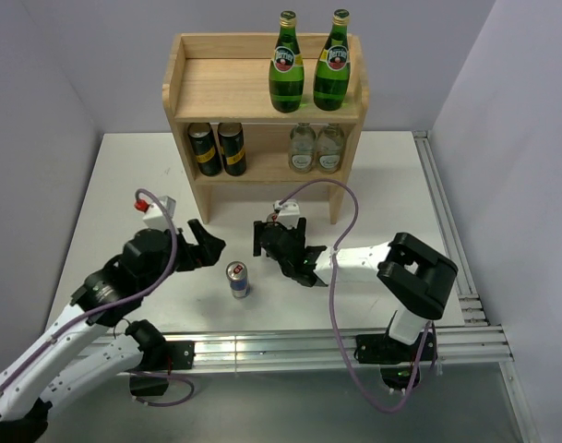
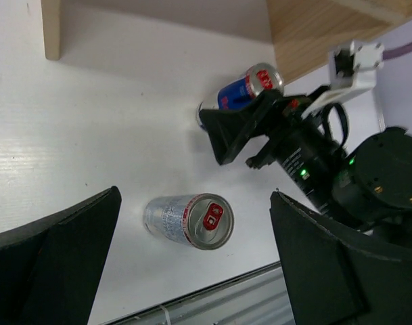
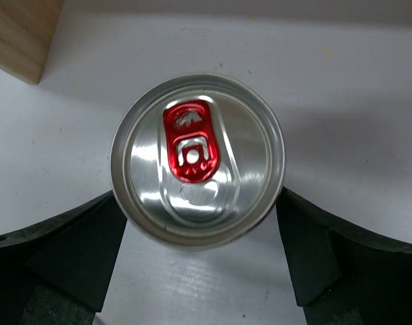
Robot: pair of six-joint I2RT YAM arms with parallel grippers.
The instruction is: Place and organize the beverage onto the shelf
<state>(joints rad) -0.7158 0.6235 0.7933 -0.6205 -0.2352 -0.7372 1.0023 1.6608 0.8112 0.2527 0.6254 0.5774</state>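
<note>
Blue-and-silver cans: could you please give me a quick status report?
Left claw open, empty. Right claw astride one blue-and-silver can, grip unconfirmed. Second can stands loose nearby. Nothing blocking.

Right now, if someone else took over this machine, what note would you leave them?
Left gripper: open, empty, beside the loose blue-and-silver can standing on the table.
Right gripper: jaws either side of the second blue-and-silver can; grip unclear.
Done: two green bottles on the shelf top, two black-and-gold cans on its lower tier.
Left to do: shelve both blue-and-silver cans.
</note>
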